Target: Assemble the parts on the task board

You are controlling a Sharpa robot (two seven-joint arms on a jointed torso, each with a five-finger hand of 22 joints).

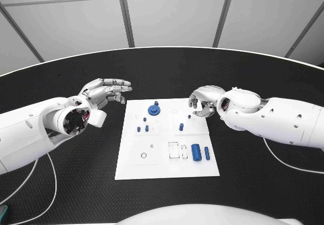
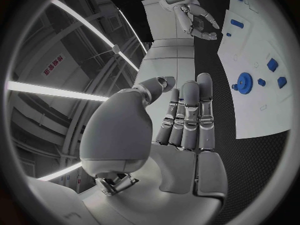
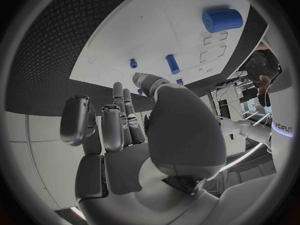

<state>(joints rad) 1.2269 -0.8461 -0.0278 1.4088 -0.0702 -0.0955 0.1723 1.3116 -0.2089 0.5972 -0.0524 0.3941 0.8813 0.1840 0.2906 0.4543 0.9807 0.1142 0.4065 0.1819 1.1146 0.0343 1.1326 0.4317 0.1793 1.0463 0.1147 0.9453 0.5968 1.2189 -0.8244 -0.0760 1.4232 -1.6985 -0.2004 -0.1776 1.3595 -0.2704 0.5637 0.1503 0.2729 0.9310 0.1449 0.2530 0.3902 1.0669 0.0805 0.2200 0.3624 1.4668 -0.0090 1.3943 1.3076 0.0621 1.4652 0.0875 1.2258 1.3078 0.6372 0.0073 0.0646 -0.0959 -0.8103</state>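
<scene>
The task board [image 1: 166, 171] is lying flat in the centre of the head view, running from the lower middle of the frame up to the two hands. Nearest, in its lower right part, a thick blue cylinder [image 1: 195, 152] and a slimmer blue pin [image 1: 206, 153] are lying side by side, just beside two small rectangular outlines; a ring outline [image 1: 142, 155] is sitting in the lower left. Both look like light, rigid, smooth pieces, probably plastic, so I judge they will roll if nudged and are best pinched across the middle of the barrel.

Further up, short blue pegs [image 1: 146, 127] are standing on the left half and another peg [image 1: 181, 126] on the right. Near the top edge, a blue gear [image 1: 154, 110] is sitting with a small knob on top; its toothed rim should give grip, though lifting it straight up seems wise.

Beyond the upper left corner of the board, the left hand [image 1: 105, 91] is hovering with fingers extended and slightly apart, holding nothing. At the upper right edge, the right hand [image 1: 202, 101] is hanging over the board, fingers loosely curled and apart, also empty as far as the right wrist view shows.

Whether the pegs are seated in holes or merely standing is hard to tell, and the sockets are too faint to read.
</scene>
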